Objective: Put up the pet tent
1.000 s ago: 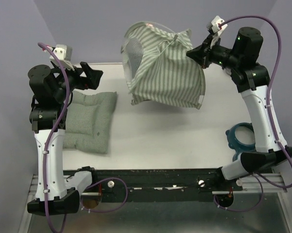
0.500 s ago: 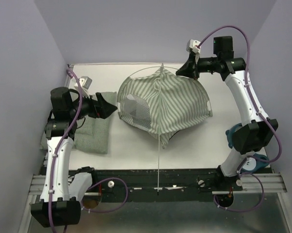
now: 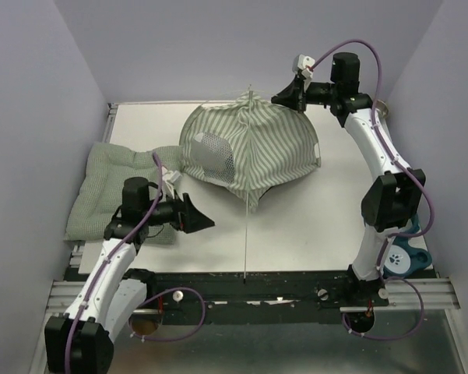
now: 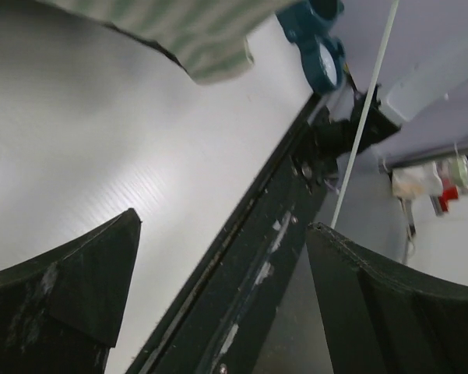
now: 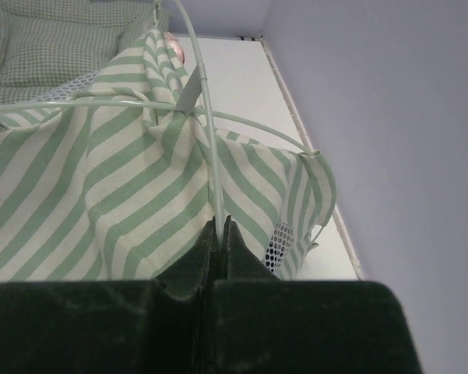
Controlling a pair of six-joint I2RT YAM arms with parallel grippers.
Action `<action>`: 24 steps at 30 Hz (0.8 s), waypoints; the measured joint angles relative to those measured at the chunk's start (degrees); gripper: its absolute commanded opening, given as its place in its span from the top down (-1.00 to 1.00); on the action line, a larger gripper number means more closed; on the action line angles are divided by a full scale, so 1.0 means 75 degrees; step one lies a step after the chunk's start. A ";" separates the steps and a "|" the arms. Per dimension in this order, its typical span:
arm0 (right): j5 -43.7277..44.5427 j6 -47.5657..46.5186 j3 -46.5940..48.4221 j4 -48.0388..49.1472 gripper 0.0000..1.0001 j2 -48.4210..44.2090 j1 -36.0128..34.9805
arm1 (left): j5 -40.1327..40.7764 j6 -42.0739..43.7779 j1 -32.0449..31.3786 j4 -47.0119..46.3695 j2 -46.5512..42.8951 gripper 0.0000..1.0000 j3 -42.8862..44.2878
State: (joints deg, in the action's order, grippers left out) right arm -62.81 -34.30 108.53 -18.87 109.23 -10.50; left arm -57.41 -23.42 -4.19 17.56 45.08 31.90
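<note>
The pet tent (image 3: 253,148), green-and-white striped with a grey mesh window (image 3: 210,152), is held up, half open, above the far middle of the table. My right gripper (image 3: 283,99) is at its far top edge. In the right wrist view the right gripper (image 5: 218,223) is shut on a thin whitish pole (image 5: 205,117) that arches over the striped fabric (image 5: 101,179), with a pink tag (image 5: 175,48) beyond it. A straight pole (image 3: 247,234) sticks out of the tent toward the table's front edge. My left gripper (image 3: 206,222) hangs low, left of this pole. It is open and holds nothing (image 4: 224,222).
A green checked cushion (image 3: 101,191) lies at the left, partly under my left arm. A teal plastic object with a paw print (image 3: 401,253) sits at the right front, by the right arm's base. The black front rail (image 3: 257,280) runs along the near edge.
The tent came lower but is still held above the table, and shifted left. My right gripper followed it, still shut on the pole. The left arm swung from the cushion down toward the front middle.
</note>
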 measured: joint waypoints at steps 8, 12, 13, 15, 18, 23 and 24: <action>0.0055 0.0667 0.0108 0.0863 0.99 0.0455 0.0003 | -0.0286 -0.1626 -0.2055 -0.2757 0.0525 -0.77 -0.1043; 0.0289 0.1084 0.0204 0.1367 0.99 0.0688 0.0003 | -0.0297 -0.2451 -0.3203 -0.4325 0.0991 -0.68 -0.1253; 0.0338 0.1183 0.0262 0.1460 0.99 0.0749 0.0009 | -0.0294 -0.2594 -0.3465 -0.4674 0.1113 -0.64 -0.1338; 0.0425 0.1352 0.0344 0.1614 0.99 0.0836 0.0015 | -0.0259 -0.2920 -0.3966 -0.5295 0.1373 -0.53 -0.1545; 0.0493 0.1562 0.0490 0.1784 0.99 0.0924 0.0017 | -0.0146 -0.3223 -0.4631 -0.5852 0.1559 -0.28 -0.1836; 0.0516 0.1749 0.0606 0.1988 0.99 0.0997 0.0017 | 0.0026 -0.3194 -0.5115 -0.5971 0.1478 0.22 -0.2020; 0.0516 0.1772 0.0606 0.1999 0.99 0.0997 0.0017 | 0.0058 -0.3162 -0.5135 -0.5989 0.1454 0.25 -0.2020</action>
State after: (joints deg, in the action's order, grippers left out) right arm -58.94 -21.02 113.08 -3.88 116.71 -10.37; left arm -56.97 -47.13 -42.70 -27.35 55.99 16.75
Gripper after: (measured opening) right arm 0.022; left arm 0.481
